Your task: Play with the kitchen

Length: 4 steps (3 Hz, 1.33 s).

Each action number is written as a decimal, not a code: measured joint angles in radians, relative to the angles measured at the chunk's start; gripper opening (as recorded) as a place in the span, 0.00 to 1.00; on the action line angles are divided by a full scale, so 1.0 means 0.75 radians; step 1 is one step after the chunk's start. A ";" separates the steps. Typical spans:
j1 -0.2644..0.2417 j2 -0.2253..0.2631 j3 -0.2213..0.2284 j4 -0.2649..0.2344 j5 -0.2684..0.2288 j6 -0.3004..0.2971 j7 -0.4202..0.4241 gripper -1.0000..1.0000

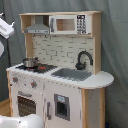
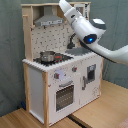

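The pincer is open here, it's at the edge of the frame in both exterior views, and it's holding nothing. Also showing is the arm (image 2: 87,31) in the second exterior view: white links and a joint with a blue ring, reaching up across the top right of the kitchen (image 2: 55,75) toward the upper shelf area. In the first exterior view only a bit of white robot pokes in at the far left edge.

The kitchen stands on a wooden floor (image 2: 20,119) against a grey curtain (image 1: 114,45). The small pot (image 1: 30,62) sits on the stovetop, left of the sink (image 1: 72,74) in the first exterior view, with the black faucet (image 1: 83,59) behind it, under the microwave (image 1: 69,24). The oven door (image 2: 65,95) is shut. My guess is the arm is up high because it's going for something on the shelf.
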 joint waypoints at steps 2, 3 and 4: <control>-0.033 -0.035 0.021 0.003 0.000 -0.182 0.252 1.00; -0.051 -0.035 0.039 0.012 0.000 -0.276 0.358 1.00; -0.079 -0.035 0.060 0.023 0.000 -0.378 0.469 1.00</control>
